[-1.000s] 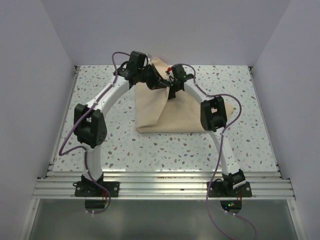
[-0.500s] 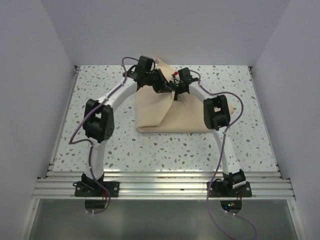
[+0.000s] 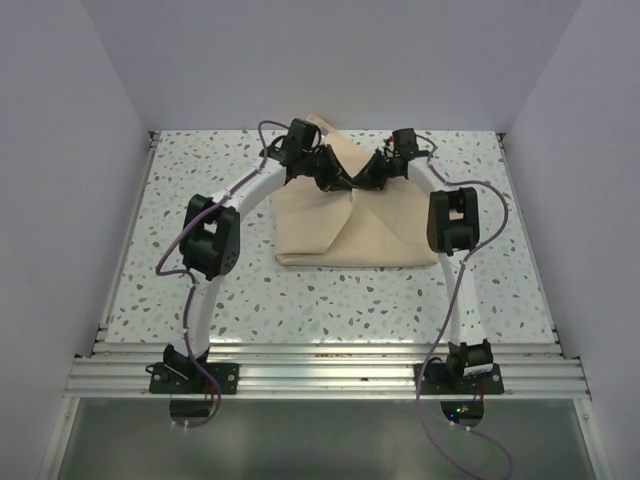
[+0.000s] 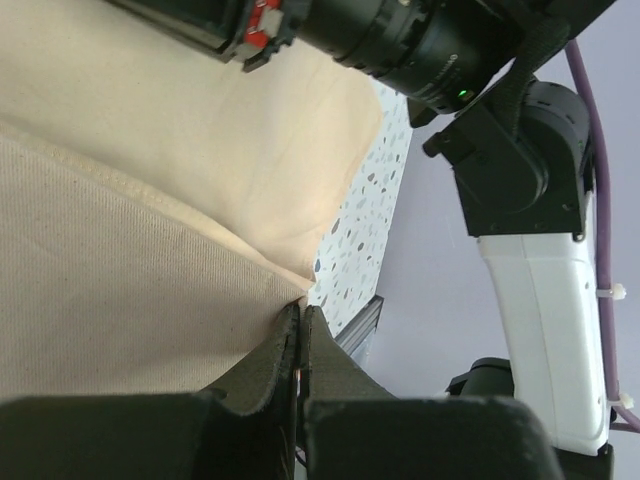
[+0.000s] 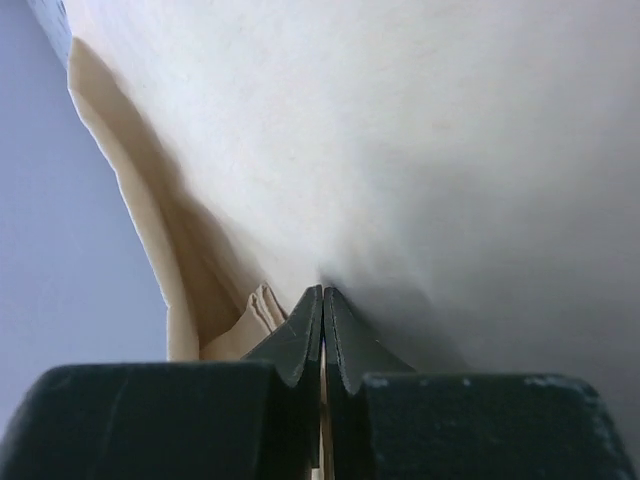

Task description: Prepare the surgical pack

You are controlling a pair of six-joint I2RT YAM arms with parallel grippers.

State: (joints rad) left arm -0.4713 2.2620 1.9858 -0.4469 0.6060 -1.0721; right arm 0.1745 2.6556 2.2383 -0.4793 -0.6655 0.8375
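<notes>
The left gripper (image 4: 300, 318) and right gripper (image 5: 322, 296) each clamp tight on the tan surgical pack sheet (image 3: 345, 230) (lying at the far middle of the speckled table (image 3: 500, 290)), the left one holding the sheet's left flap raised, probably for folding over.

Pack (image 3: 350, 232): one, a single tan fabric sheet, found in all three views.
Arms: two, the left arm (image 3: 212, 240) and the right arm (image 3: 455, 220).
Grippers: two, one per arm, the left gripper (image 4: 301, 322) and the right gripper (image 5: 322, 300).
Fingers (image 5: 292, 350): two showed on each gripper, four in all.
Cables: two, both purple, the left cable (image 3: 163, 268) and the right cable (image 4: 592, 150).
Bases: two, the left base (image 3: 193, 378) and the right base (image 3: 458, 376).
Table (image 3: 200, 295): one, speckled.
Rail (image 3: 330, 366): one metal band at the near edge; its separate bars could not be counted.
Walls (image 3: 330, 60): three, pale.
</notes>
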